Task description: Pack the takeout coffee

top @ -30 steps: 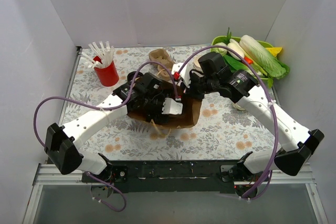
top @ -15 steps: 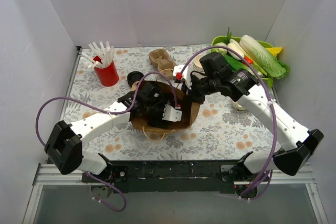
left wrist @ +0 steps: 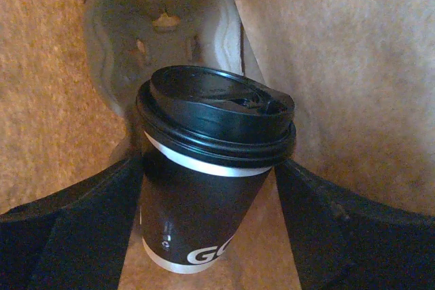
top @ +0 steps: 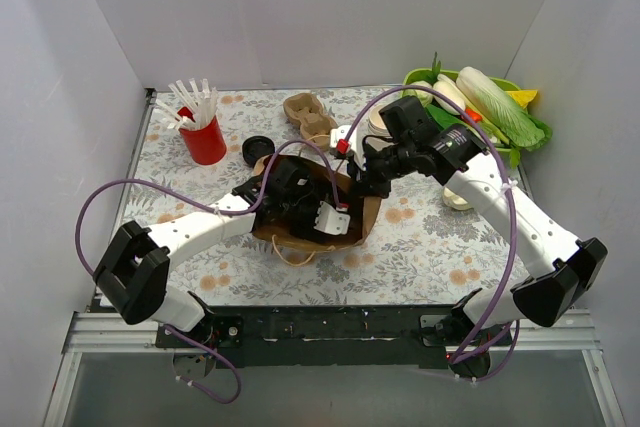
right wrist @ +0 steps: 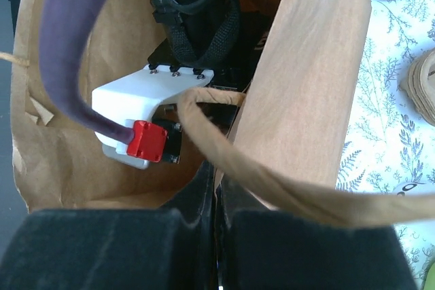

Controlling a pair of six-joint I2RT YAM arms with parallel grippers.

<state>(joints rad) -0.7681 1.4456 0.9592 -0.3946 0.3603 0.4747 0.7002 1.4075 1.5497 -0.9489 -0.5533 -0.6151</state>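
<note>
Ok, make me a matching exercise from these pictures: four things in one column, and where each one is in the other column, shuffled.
Things:
1 coffee cup
2 straws
3 bag
4 vegetables

Places:
A far right corner of the table
B pinched by the right gripper
C far left of the table, in a red cup
D inside the bag, between the fingers of the left gripper

Pairs: 1-D, 2-C, 3-B, 4-A
</note>
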